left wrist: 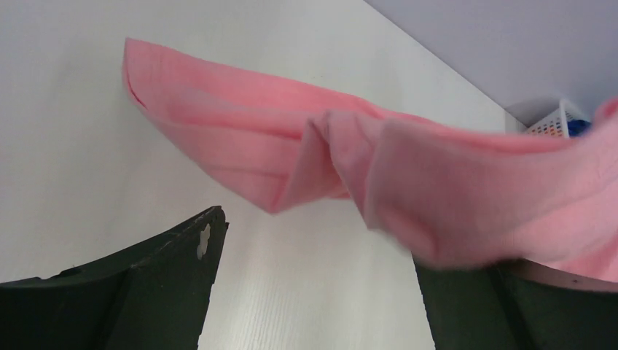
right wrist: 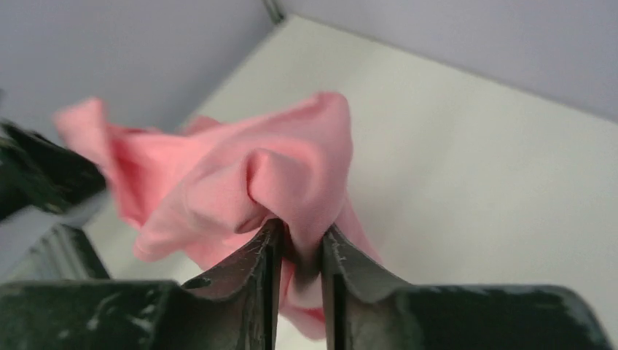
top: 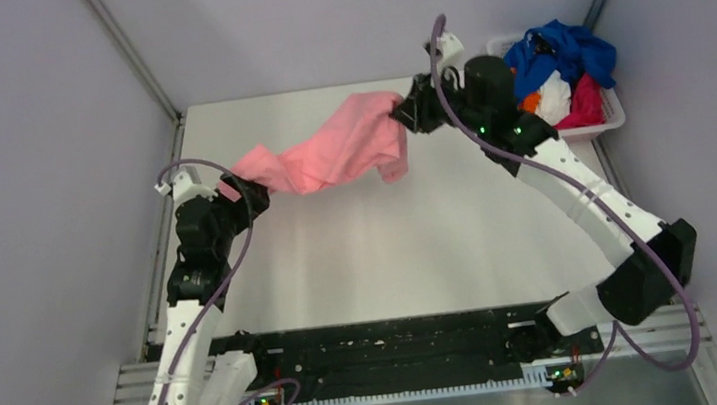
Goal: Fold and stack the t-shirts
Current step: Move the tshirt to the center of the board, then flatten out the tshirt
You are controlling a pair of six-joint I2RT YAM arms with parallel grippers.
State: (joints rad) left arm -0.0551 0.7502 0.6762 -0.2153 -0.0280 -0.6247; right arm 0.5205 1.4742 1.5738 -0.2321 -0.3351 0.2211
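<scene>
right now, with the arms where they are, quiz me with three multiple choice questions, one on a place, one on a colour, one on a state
1. Where does the basket sit? A near left corner; B far right corner; C dead centre.
2. What colour is the t-shirt hanging in the air? A green; B black; C pink.
3. How is the right gripper? A wide open and empty; B shut on the t-shirt; C out of view.

Answers: 1 B, the top view shows it in the far right corner. 2 C, every view shows pink cloth. 3 B, its wrist view shows the fingers pinching a fold of cloth.
</scene>
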